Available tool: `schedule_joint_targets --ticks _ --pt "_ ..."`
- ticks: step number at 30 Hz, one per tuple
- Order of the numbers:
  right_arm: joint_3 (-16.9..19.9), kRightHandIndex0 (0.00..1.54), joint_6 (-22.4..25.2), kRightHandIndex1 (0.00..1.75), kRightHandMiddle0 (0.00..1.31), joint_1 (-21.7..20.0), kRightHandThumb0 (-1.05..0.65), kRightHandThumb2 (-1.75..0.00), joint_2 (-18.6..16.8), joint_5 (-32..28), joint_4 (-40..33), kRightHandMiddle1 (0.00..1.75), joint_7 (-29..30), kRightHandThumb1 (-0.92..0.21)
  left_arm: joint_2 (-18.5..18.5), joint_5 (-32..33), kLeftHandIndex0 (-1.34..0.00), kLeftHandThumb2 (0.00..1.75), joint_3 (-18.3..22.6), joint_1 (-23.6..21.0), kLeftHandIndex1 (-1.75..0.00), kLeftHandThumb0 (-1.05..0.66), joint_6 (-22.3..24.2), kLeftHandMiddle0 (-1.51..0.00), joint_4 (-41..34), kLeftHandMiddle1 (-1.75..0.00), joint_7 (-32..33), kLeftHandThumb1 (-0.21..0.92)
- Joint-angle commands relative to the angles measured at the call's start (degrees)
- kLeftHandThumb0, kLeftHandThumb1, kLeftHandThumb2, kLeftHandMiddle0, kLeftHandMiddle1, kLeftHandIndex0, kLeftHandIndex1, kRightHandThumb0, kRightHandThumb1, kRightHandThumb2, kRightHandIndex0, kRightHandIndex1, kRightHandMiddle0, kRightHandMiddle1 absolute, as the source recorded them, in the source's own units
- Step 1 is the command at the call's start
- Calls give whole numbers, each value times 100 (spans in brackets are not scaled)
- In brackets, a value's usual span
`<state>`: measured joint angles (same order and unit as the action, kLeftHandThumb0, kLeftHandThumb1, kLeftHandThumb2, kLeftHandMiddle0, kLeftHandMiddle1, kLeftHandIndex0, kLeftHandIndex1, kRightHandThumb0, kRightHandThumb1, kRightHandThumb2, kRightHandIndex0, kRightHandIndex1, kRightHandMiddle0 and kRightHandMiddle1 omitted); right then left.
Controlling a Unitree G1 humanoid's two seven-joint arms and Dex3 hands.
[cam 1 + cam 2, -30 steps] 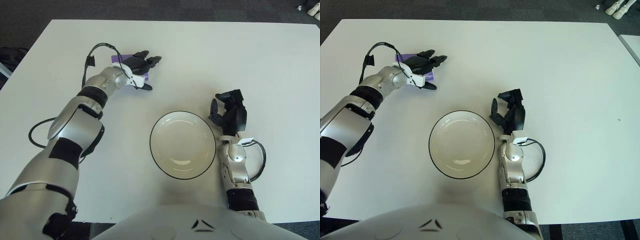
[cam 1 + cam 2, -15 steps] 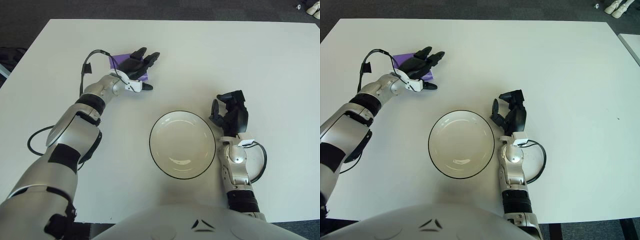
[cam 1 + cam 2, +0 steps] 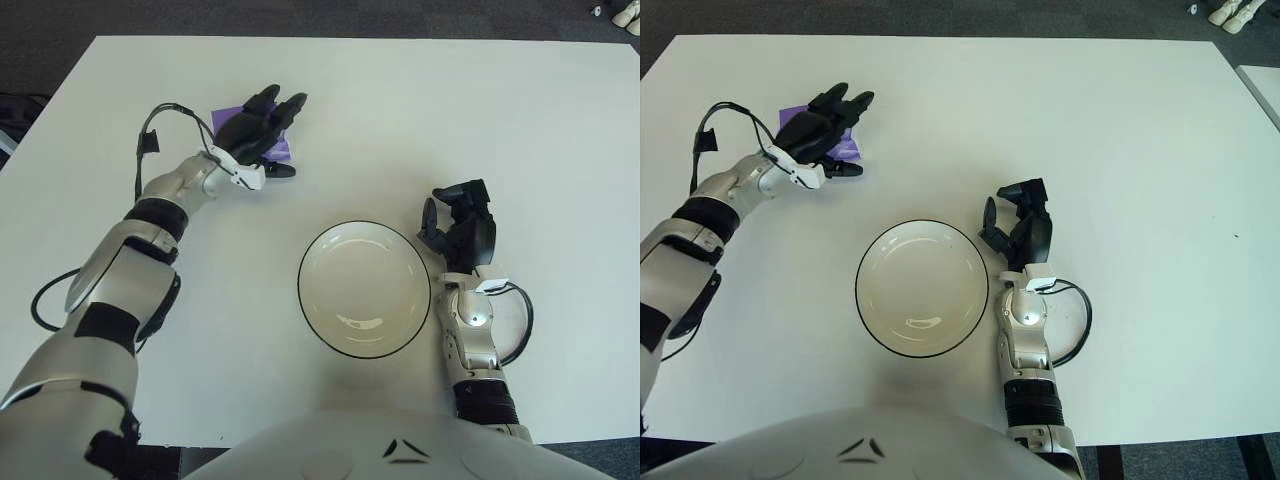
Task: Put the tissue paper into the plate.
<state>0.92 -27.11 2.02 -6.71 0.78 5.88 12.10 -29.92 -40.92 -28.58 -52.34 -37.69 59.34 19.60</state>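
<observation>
A purple tissue pack (image 3: 283,149) lies on the white table at the far left, mostly hidden under my left hand (image 3: 262,130). That hand hovers over it with its dark fingers (image 3: 288,108) spread and holding nothing. An empty white plate (image 3: 364,290) with a dark rim sits near the table's front centre. My right hand (image 3: 460,226) shows just right of the plate, fingers curled, holding nothing.
The white table (image 3: 480,120) spreads wide to the back and right. A black cable (image 3: 160,120) loops off my left wrist, and another cable (image 3: 522,320) loops beside my right forearm. Dark floor lies beyond the table's edges.
My left hand has swung left and slightly farther back over the purple pack, uncovering more of its right side. The right hand and the plate have not moved.
</observation>
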Motion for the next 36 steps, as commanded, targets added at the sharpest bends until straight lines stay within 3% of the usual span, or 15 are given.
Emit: schedule_joint_targets --ticks 1,19,29,36 --pt "44 58 353 145 38 326 -40 -95 -153 -38 304 175 60 -61 -102 -17 0 64 106 105 -5 -105 -50 0 -117 0 186 68" --pt "18 56 354 148 37 291 -39 -93 -159 -28 308 175 92 -63 -336 58 0 69 481 169 0 -105 -172 0 -588 0 221 61" --pt "40 56 357 146 37 273 -39 -93 -140 -47 308 175 79 -63 -286 65 0 71 520 22 0 -105 -199 0 -95 0 154 61" --pt "48 57 285 146 37 278 -39 -93 -152 -28 329 175 109 -63 -56 62 0 71 456 -138 0 -105 -93 0 427 0 30 62"
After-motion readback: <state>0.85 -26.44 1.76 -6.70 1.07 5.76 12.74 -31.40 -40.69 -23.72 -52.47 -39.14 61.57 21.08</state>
